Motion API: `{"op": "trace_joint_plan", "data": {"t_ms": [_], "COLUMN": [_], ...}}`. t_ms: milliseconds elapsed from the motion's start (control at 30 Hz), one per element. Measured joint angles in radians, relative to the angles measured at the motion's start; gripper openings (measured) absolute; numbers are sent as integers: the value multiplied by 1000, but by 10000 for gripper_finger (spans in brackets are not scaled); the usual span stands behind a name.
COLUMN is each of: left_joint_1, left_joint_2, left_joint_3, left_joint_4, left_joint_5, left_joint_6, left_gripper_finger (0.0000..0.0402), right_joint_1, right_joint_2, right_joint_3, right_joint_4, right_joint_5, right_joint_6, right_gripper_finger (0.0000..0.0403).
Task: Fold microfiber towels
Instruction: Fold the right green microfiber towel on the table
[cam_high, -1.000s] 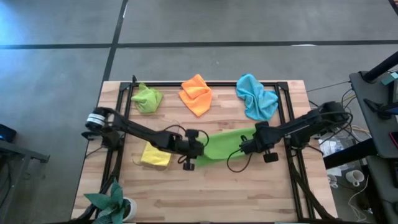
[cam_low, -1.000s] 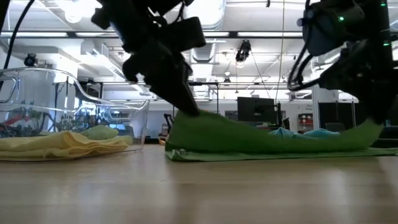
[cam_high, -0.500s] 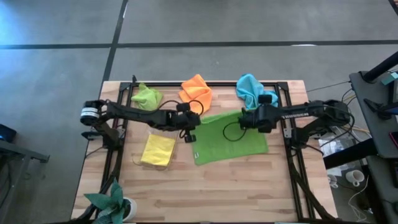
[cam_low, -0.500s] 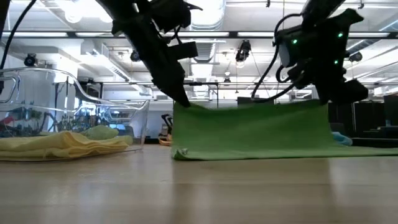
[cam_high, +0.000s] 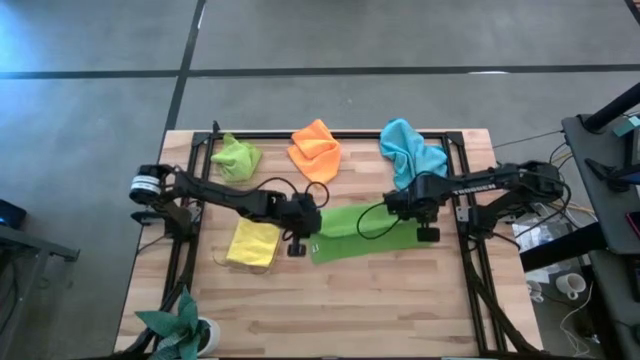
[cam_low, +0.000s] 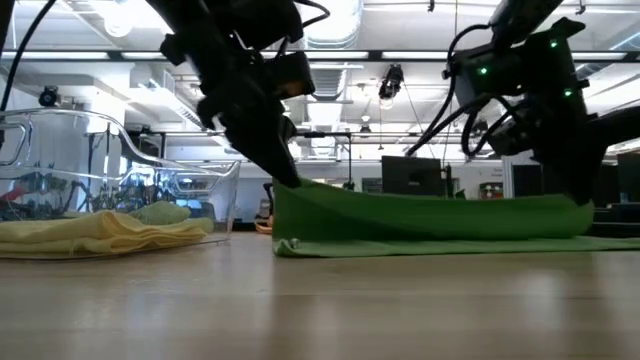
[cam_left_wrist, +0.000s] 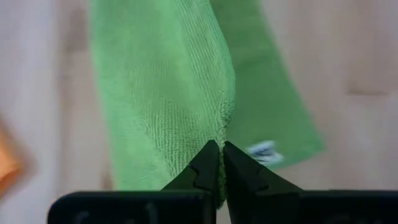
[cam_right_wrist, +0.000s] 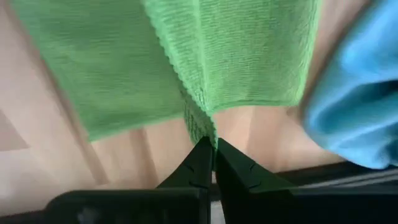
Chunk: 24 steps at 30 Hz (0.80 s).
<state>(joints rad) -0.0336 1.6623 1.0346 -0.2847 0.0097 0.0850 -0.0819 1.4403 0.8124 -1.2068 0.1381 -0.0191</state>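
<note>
I've got the left gripper (cam_high: 303, 226) and right gripper (cam_high: 408, 207) each pinching a corner of the darker green towel (cam_high: 352, 232), held just above the table (cam_high: 330, 310) mid-centre, its near edge resting flat, with the yellow towel (cam_high: 252, 243) just beside it on the left.

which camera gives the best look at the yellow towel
The high view: the yellow towel lies mostly visible in the clear bin on the table, beside the left gripper. The low view shows it only edge-on, as a flat rumpled strip. Neither wrist view shows it.
</note>
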Motion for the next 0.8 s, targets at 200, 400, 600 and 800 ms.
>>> {"op": "trace_joint_plan", "data": {"t_ms": [200,400,600,800], "left_joint_1": [-38,-53,-54,-55], "left_joint_2": [55,116,125,125], "left_joint_3": [-11,3,3,3], "left_joint_4": [126,120,119,119], "left_joint_5": [71,70,94,187], "left_joint_6": [-53,-54,-54,-56], "left_gripper_finger": [0,0,0,0], "right_joint_1": [43,53,58,70], "right_joint_2": [2,10,16,41], "right_joint_3": [-30,-30,-30,-31], "right_joint_4": [26,26,30,48], "right_joint_5": [-6,-7,-80,-138], "right_joint_6": [11,11,-5,0], "right_gripper_finger": [9,9,10,29]}}
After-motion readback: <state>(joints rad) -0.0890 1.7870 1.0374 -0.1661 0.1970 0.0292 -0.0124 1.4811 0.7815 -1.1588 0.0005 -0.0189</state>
